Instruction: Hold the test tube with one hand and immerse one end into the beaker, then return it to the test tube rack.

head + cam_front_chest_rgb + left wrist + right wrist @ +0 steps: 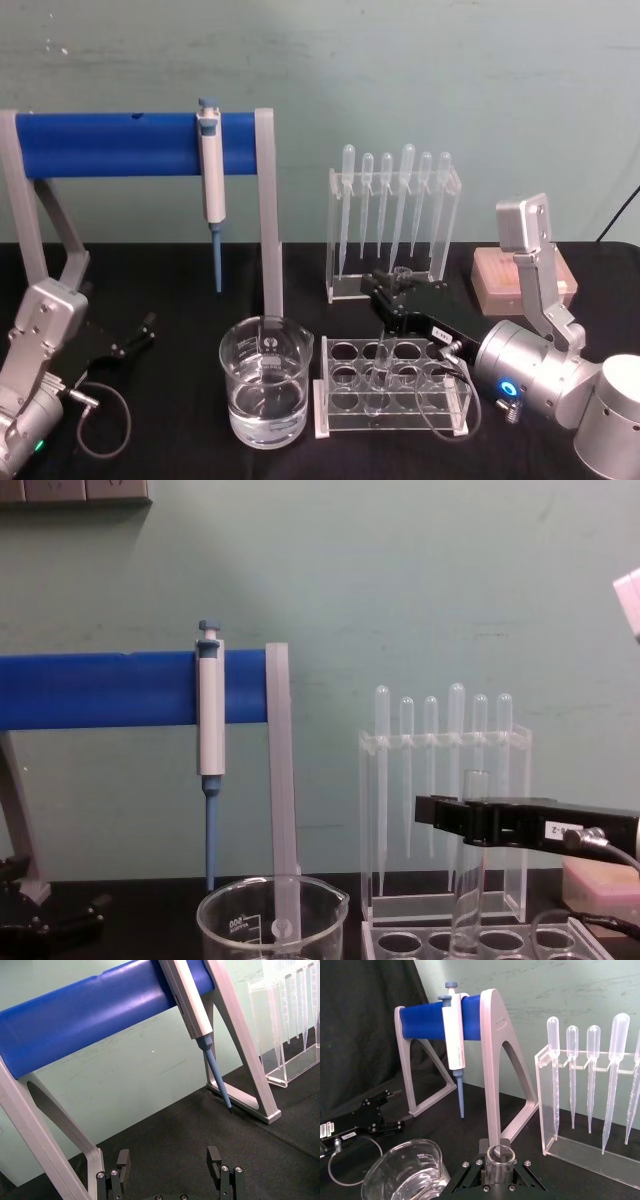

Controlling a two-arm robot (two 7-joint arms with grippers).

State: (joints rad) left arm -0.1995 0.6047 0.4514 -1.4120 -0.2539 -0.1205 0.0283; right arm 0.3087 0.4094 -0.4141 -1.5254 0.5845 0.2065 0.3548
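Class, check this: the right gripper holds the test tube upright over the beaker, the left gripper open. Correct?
No. The right gripper holds the test tube upright in the rack, beside the beaker; the head view shows it. The left gripper is open.

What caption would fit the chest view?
Right gripper holds the test tube upright in its rack beside the beaker; left gripper rests aside.

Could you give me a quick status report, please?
Right pincer shut on test tube, upright in rack. Left pincer open, parked left. Beaker beside rack, nothing between.
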